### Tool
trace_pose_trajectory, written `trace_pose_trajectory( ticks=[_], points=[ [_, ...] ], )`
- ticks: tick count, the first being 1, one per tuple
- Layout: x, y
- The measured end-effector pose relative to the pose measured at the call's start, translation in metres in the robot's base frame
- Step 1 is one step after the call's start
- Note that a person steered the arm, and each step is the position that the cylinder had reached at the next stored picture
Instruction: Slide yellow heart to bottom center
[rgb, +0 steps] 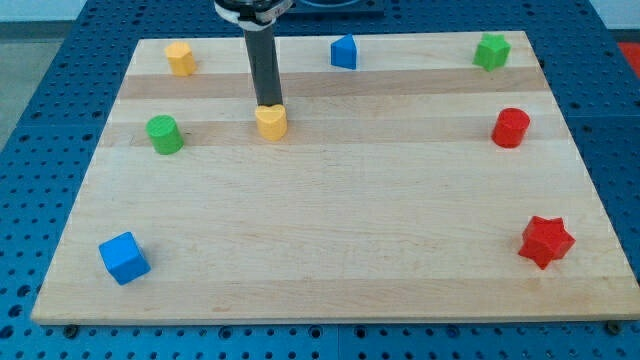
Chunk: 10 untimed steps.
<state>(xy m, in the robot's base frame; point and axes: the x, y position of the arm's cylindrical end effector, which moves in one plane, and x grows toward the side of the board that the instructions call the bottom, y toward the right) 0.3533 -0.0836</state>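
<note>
The yellow heart (271, 122) lies on the wooden board (330, 210) in the upper left-centre. My tip (267, 104) is the lower end of the dark rod that comes down from the view's top. It stands right at the heart's top edge, touching it or nearly so, on the side toward the view's top.
A yellow hexagon block (180, 58) sits top left, a green cylinder (164, 134) left of the heart, a blue cube (124, 258) bottom left. A blue block (344, 51) is top centre, a green star (491, 51) top right, a red cylinder (511, 128) right, a red star (546, 241) bottom right.
</note>
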Motion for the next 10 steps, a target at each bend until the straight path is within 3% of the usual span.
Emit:
trace_pose_trajectory(
  ticks=[5,10],
  points=[
    [0.118,-0.029],
    [0.15,0.05]
  ],
)
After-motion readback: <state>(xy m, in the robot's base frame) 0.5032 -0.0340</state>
